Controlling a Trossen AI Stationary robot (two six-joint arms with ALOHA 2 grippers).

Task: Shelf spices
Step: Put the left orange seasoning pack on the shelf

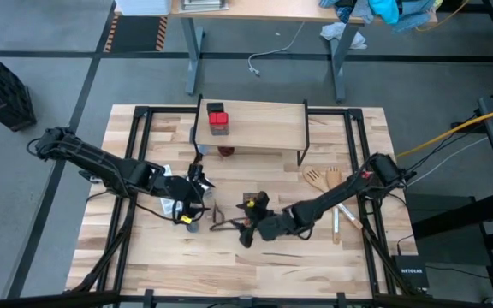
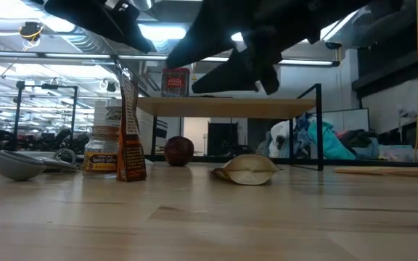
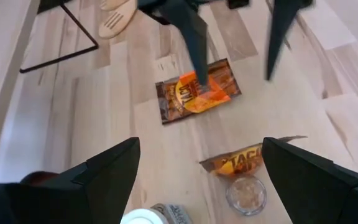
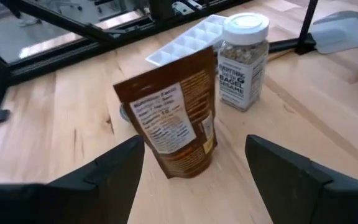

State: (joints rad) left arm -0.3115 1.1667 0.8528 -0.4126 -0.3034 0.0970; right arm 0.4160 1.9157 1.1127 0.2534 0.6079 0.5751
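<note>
matt pale wood table (image 4: 55,118); glossy brown foil packet (image 4: 173,121); clear jar (image 4: 243,62), white plastic cap.

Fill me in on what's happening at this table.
Two robot arms are shelving spices. One red-topped box already stands on the shelf. The right gripper, open, faces a standing brown packet beside the white-capped jar. The left gripper, open, hovers near the same packet. Neither holds anything.
</note>
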